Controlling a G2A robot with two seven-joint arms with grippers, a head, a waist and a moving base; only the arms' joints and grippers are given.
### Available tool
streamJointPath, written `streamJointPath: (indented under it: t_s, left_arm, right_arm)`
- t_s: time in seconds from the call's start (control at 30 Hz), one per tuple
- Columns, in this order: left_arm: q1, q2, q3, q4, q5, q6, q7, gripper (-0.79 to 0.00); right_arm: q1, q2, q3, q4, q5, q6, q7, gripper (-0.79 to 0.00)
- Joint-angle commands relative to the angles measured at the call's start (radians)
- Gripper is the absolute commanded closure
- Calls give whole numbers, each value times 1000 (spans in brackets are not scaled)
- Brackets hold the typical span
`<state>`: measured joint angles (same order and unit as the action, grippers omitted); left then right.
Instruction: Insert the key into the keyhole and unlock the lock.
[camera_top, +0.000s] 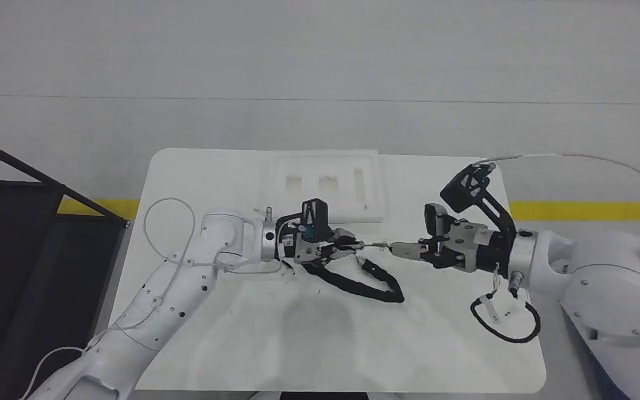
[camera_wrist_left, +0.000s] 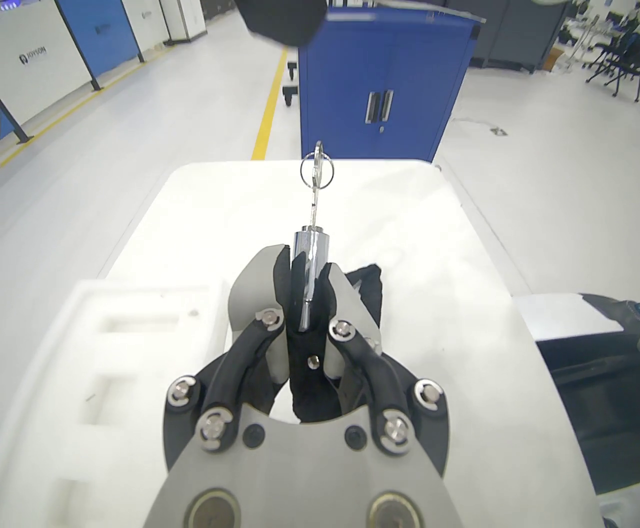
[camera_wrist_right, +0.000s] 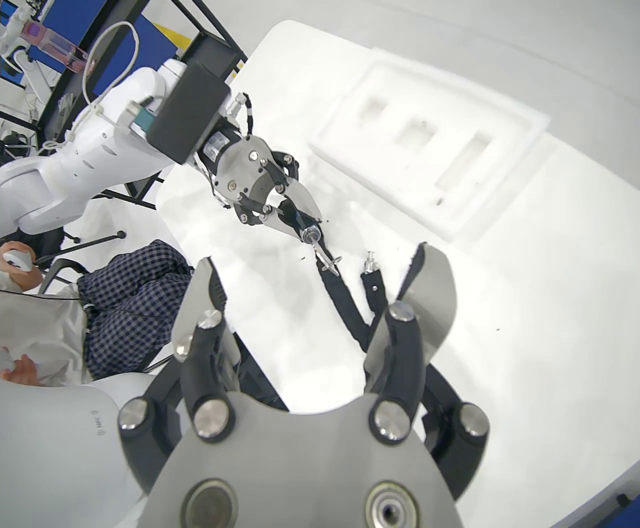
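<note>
In the room beyond the table (camera_top: 300, 340), a white panel (camera_wrist_left: 35, 55) is seen with a small round mark and one short dark word printed on it. No label can be made out on the task's own things.

On the left side of the table, the left gripper (camera_top: 340, 243) is closed firmly on the chrome lock cylinder (camera_wrist_left: 311, 260), which is held above the table top. Behind it, a white foam tray (camera_top: 325, 180) with three pockets is lying. The key (camera_wrist_left: 316, 172), with its ring, is set in the keyhole at the cylinder's free end. Below, the black cable (camera_top: 375, 285) is resting on the table, and its metal pin end (camera_wrist_right: 370, 261) is lying apart from the cylinder.

To the right, the right gripper (camera_top: 408, 249) is pointed at the key, just beside it. Its fingers (camera_wrist_right: 430, 280) are spread wide, and nothing is held between them.
</note>
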<state>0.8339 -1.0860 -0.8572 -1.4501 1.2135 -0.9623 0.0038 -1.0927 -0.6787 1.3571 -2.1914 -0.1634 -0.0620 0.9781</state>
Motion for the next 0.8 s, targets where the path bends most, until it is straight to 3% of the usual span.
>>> streamJointPath:
  t_s: [0.0, 0.27, 0.3, 0.33, 0.37, 0.57, 0.77]
  left_arm:
    - [4, -4, 17, 17, 32, 18, -4, 0]
    - [8, -28, 88, 112, 158, 78, 98, 0]
    - [4, -31, 97, 120, 183, 83, 108, -148]
    - [1, -33, 106, 130, 199, 81, 122, -388]
    - [-2, -36, 113, 142, 208, 77, 132, -785]
    - [-32, -48, 122, 179, 225, 78, 179, -785]
    - [-79, -51, 62, 151, 149, 54, 326, -785]
  right_arm:
    - [-35, 4, 38, 1, -7, -39, -12, -785]
    - [-168, 14, 162, -7, -64, -170, -57, -785]
    - [-185, 14, 172, -2, -69, -175, -69, -785]
    - [-201, 13, 180, 3, -63, -175, -87, -785]
    - [-215, 12, 189, 5, -61, -178, -103, -785]
    - [-268, 8, 210, 15, -64, -221, -150, -785]
    - [-250, 1, 183, 62, -149, -330, -237, -785]
